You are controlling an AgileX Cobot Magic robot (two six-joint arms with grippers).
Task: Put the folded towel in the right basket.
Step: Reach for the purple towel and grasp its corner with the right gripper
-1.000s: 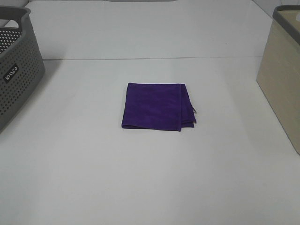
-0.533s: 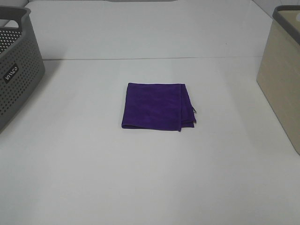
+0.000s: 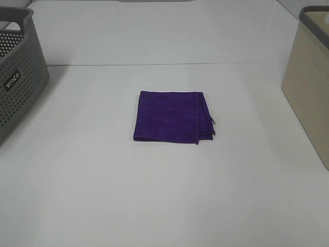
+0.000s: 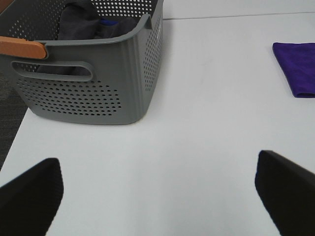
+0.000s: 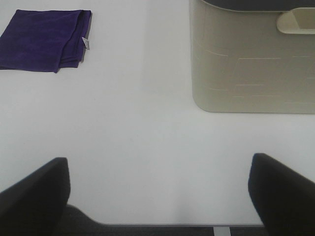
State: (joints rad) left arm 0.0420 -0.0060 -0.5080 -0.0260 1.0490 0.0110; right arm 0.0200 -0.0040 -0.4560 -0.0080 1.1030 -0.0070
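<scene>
So, grey basket [image 3: 18,77]: perforated, at the 9 o'clock edge of the white table [image 3: 164,195], with dark cloth [image 4: 78,22] inside.
Left gripper [image 4: 157,194]: fingers spread wide and gripping nothing, over bare table just beside the grey basket.
Folded towel [image 3: 172,117]: purple, flat at table centre, well apart from both baskets.
Right gripper [image 5: 157,191]: fingers spread wide and gripping nothing, over the near table edge.
Right basket [image 3: 308,87]: beige, roughly 3 o'clock from the folded towel, at the table's edge.
</scene>
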